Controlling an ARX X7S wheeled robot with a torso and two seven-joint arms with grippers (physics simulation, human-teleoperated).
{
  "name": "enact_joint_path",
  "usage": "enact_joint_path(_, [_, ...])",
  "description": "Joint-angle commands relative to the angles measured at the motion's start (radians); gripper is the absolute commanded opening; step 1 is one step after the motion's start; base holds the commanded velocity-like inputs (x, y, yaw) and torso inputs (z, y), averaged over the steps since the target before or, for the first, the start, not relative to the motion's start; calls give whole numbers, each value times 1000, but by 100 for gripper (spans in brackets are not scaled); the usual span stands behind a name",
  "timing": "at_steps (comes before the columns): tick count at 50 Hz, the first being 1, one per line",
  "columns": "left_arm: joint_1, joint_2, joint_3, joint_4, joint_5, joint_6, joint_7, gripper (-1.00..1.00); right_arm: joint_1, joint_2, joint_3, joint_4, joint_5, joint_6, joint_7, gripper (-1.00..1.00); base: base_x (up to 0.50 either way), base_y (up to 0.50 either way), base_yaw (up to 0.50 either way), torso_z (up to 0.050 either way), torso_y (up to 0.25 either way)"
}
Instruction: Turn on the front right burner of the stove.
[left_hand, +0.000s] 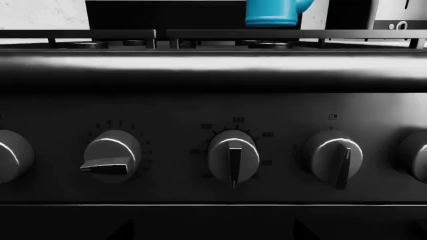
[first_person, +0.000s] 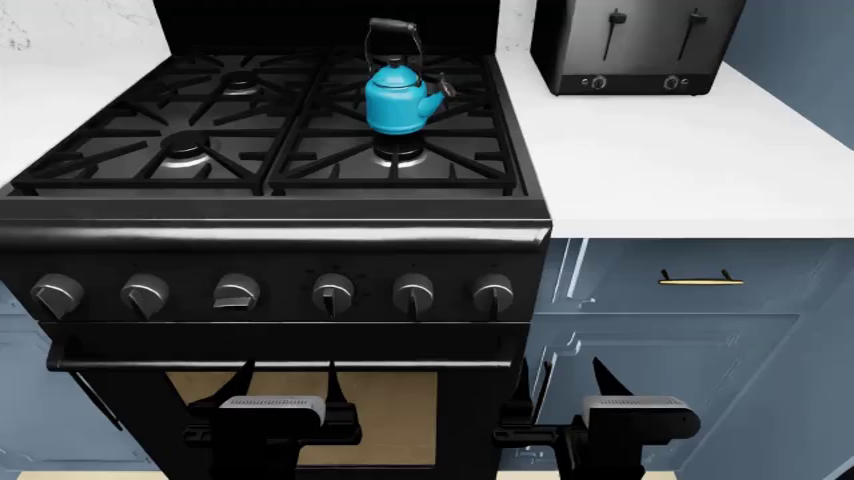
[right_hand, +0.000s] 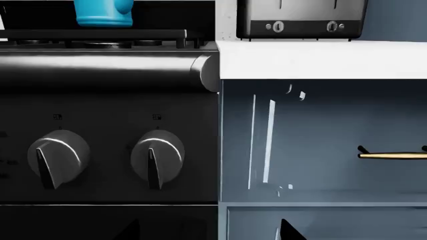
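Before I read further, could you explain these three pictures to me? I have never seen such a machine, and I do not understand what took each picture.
This is a simulated robot on wheels with two arms. One picture comes from a camera on its head, looking down at a black stove. Low in that view are its left hand and right hand, both open and holding nothing. The other two pictures come from cameras near each hand, pointed at the stove's knobs. A blue kettle stands on the stove behind the front right burner. A toaster sits on the white counter.
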Motion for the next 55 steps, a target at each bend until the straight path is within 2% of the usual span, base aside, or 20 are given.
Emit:
enact_joint_path(1, [1, -16, 19, 0, -16, 1, -18, 100, 1, 15, -21, 0, 14, 1, 20, 100, 0, 0, 0, 0, 0])
enact_joint_path(19, [1, -63, 76, 3, -62, 6, -50, 100, 1, 60, -77, -1, 50, -6, 66, 100, 0, 0, 0, -1, 0])
enact_joint_path(55, [-6, -104, 124, 2, -102, -5, -101, 100, 3, 102, -123, 7, 100, -29, 112, 100, 0, 0, 0, -24, 0])
